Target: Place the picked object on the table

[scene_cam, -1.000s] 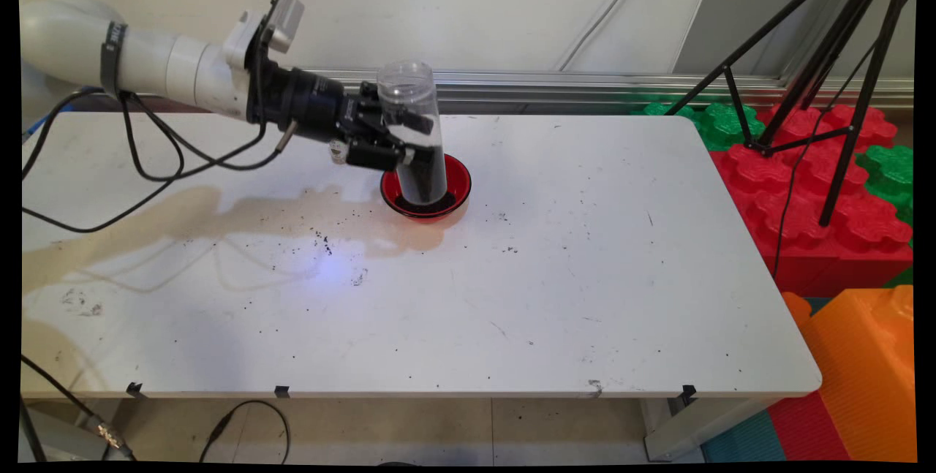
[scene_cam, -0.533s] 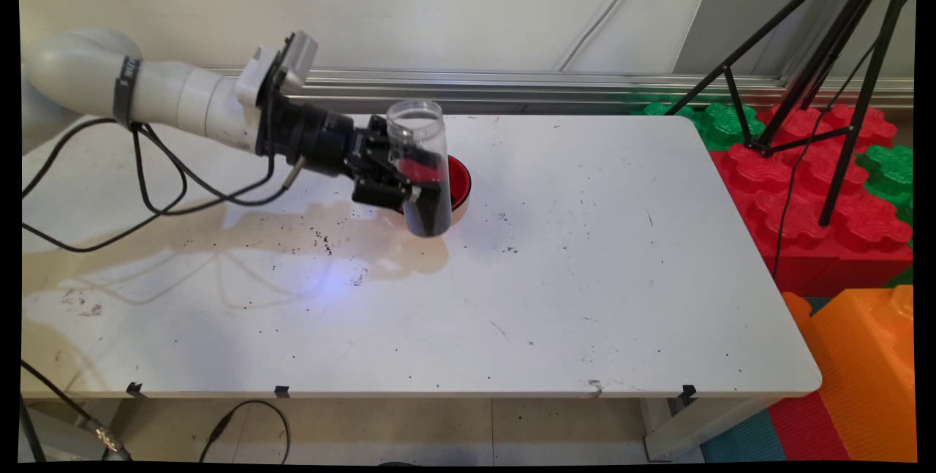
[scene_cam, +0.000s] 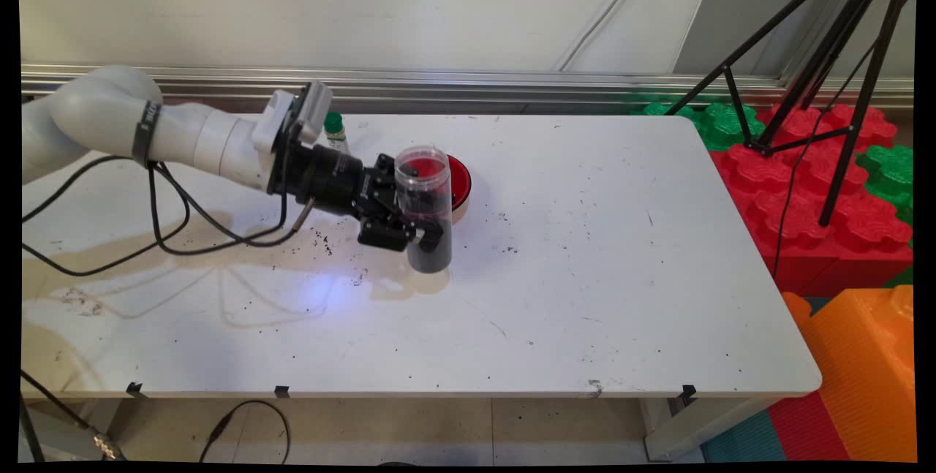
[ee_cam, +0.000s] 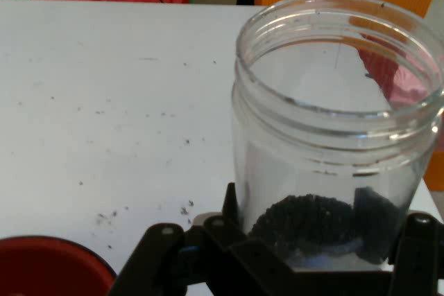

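My jaws clamp a clear jar (scene_cam: 426, 208) of dark grains, upright, mouth up, just near of the red bowl (scene_cam: 460, 179).

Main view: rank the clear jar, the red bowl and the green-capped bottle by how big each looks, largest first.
1. Clear jar, held in the gripper; nearest the camera, which may flatter it.
2. Red bowl, mostly hidden behind the jar, so its rank against the jar is unsure.
3. Green-capped bottle, partly hidden by the arm.
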Motion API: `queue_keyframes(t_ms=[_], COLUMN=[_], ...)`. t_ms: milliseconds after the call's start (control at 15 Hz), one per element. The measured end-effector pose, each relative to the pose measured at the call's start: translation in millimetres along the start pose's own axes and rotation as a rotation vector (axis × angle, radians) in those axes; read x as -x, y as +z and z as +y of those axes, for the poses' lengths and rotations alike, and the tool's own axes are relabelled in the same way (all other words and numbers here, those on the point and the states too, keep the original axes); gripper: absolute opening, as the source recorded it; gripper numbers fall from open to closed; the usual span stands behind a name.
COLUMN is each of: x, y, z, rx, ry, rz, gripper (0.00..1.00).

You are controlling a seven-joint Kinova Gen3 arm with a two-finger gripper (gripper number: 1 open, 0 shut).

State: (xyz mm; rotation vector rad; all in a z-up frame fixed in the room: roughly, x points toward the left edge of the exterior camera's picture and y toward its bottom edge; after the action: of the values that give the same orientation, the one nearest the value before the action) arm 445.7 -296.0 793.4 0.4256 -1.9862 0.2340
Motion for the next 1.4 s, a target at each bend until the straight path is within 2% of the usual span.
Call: queue_keyframes(t_ms=[533, 1400], x=[28.1, 54.2], y=[13.6, 19.6], z=[10.6, 17.5], rx=[0.009, 0.010], ry=[0.006, 0.012], rz=[-0.037, -0.077], gripper=[0.00, 0.00])
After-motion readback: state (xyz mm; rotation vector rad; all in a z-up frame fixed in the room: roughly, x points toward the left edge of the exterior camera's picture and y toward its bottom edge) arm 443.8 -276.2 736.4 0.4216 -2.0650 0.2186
